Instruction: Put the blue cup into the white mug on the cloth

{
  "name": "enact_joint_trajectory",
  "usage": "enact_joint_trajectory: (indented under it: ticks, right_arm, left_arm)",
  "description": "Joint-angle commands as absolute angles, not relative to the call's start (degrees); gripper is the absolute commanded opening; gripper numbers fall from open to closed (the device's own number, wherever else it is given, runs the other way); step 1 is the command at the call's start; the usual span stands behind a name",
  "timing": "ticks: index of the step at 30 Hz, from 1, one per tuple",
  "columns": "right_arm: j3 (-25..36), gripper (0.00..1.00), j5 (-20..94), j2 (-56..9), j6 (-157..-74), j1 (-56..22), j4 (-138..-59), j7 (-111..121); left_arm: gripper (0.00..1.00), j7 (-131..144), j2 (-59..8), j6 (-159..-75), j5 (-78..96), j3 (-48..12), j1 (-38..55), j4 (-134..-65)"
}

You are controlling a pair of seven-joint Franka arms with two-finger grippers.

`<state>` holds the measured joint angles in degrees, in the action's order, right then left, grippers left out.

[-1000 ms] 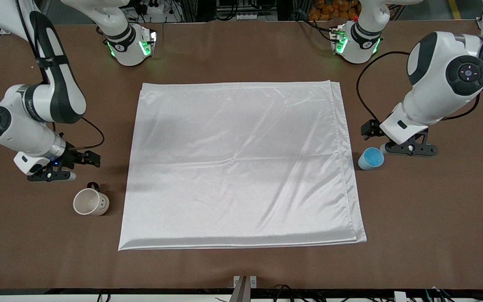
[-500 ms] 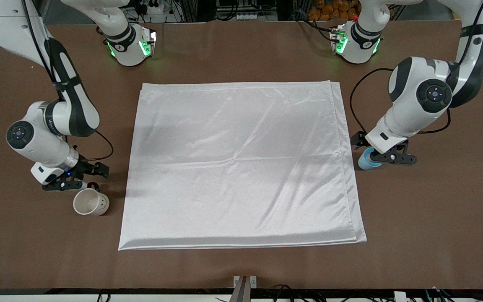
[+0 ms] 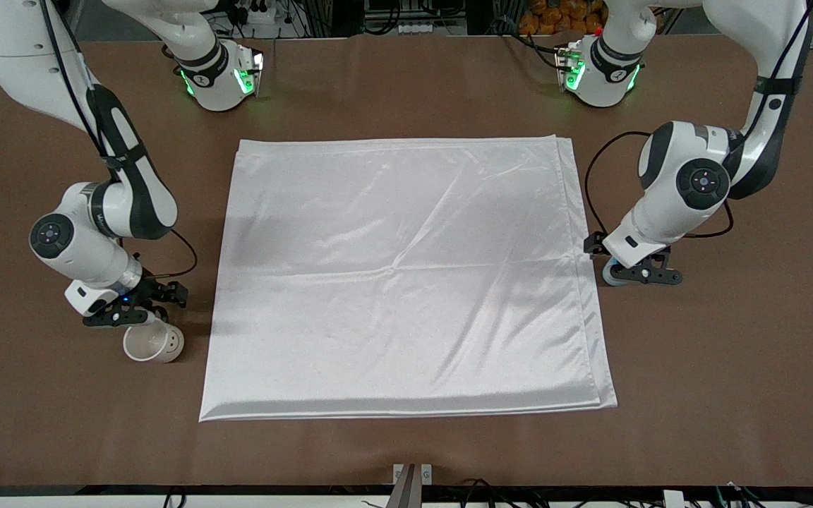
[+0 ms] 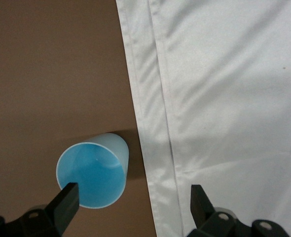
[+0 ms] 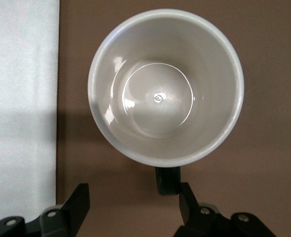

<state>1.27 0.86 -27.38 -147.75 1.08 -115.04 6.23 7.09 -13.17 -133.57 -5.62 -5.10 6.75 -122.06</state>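
- Light-blue tapered cup stands on the brown table just beside the shiny white cloth; left gripper, jaws wide, is off-centre and needs centring before closing.
- Off-white ceramic mug stands off the cloth; right gripper hovers spread near its dark handle.

Cloth top bare; white mug mouth unobstructed.

You look straight down into the mug, upright on the brown table, its dark handle pointing toward the right gripper. The gripper's fingers stand spread, the handle just beside one of them. The cloth lies beside the mug, apart from it.
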Motion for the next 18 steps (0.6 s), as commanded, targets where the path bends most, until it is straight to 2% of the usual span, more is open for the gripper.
enact_joint_trajectory:
  ticks: [1, 9, 15, 18]
  right_arm:
    - [0.97, 0.57, 1.23, -28.39, -147.74, 1.76, -112.77, 7.03]
    - [1.05, 0.3, 1.41, -29.18, -147.66, 1.85, -110.92, 6.77]
    - [1.05, 0.02, 1.41, -29.09, -147.57, 1.76, -110.83, 6.59]
    - [1.05, 0.0, 1.49, -28.92, -146.96, 1.58, -110.48, 6.24]
  left_arm:
    - [1.0, 8.0, -14.76, -136.76, -7.56, -5.36, 6.06, -123.31]
    - [1.0, 8.0, -17.05, -138.08, -7.56, -5.1, 5.98, -123.22]
    - [1.0, 8.0, -18.37, -138.51, -7.56, -5.1, 4.83, -123.14]
    - [1.0, 7.56, -19.25, -138.69, -7.56, -5.18, 3.87, -123.05]
